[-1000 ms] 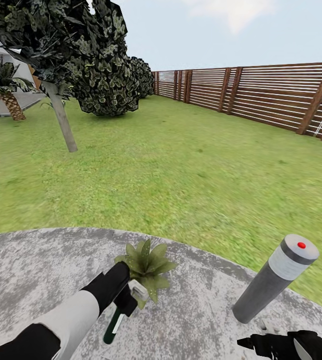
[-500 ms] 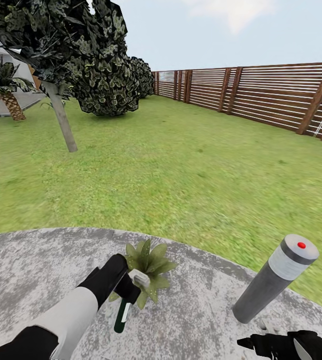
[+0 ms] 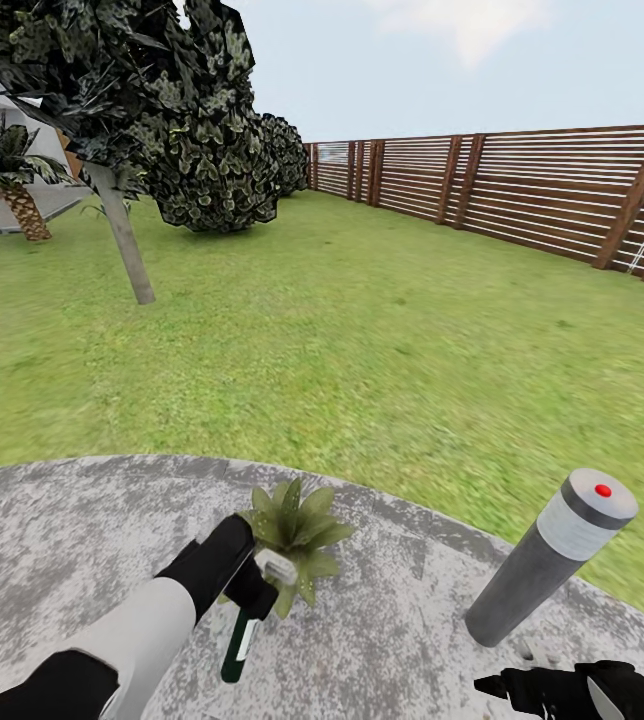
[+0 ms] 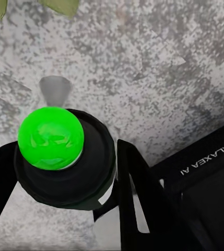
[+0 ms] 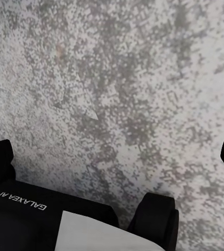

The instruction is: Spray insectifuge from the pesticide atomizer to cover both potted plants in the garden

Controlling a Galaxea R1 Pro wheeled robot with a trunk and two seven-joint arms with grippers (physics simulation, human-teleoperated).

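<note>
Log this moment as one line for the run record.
left hand: shut on pesticide atomizer | atomizer: held beside potted plant on paved patio | right hand: open, idle low over patio | bollard lamp: untouched

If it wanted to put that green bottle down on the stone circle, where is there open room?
Bare paving lies between the little plant and the grey lamp post, and more stretches left of the left pincer, toward the lawn. It is crowded right at the plant, where the pincer holds the bottle against the leaves.
</note>
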